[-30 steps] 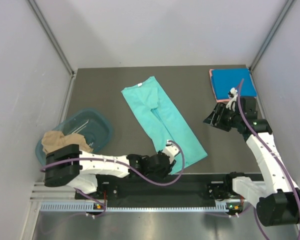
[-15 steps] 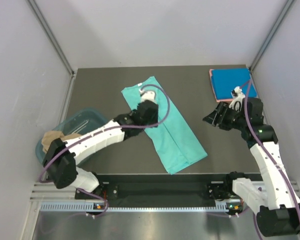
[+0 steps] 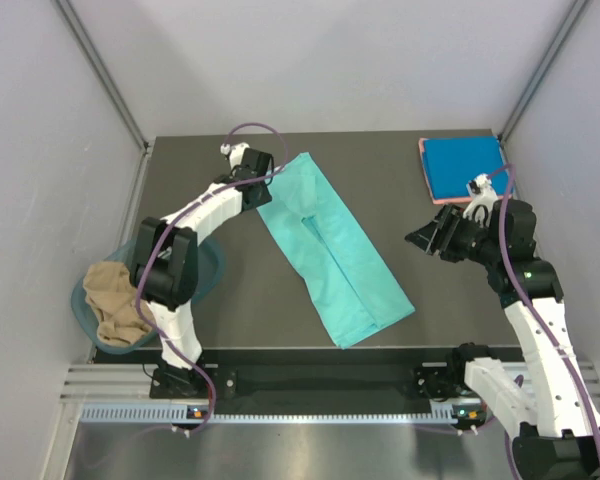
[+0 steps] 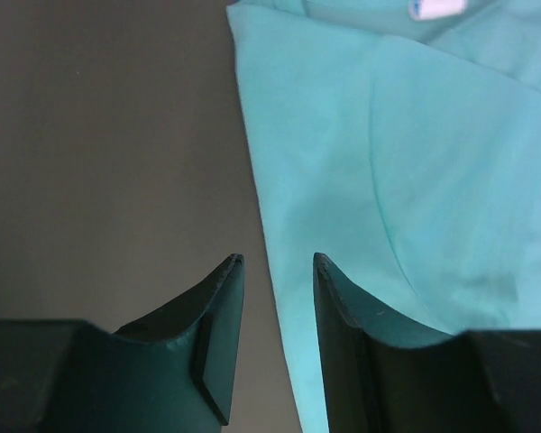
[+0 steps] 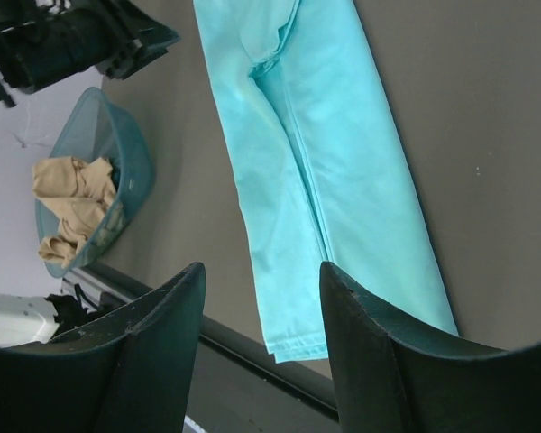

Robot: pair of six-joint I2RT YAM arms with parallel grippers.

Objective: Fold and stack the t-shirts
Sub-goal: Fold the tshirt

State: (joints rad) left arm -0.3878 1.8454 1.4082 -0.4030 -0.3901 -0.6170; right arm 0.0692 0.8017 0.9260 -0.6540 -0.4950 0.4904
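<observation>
The left jaws, part open, hover over the teal trousers' edge and should pinch all layers; the right jaws hang open, empty.

— Clothes count, go!
— Four: one long teal-green pair of cloth trousers (image 3: 330,245), one folded bright blue cloth tee (image 3: 465,165), one pink cloth tee (image 3: 438,201), one crumpled tan cloth tee (image 3: 110,295).
— And besides?
— One translucent teal plastic tub (image 3: 210,268); two black two-finger tools: left tool (image 4: 278,271), right tool (image 5: 261,275).
</observation>
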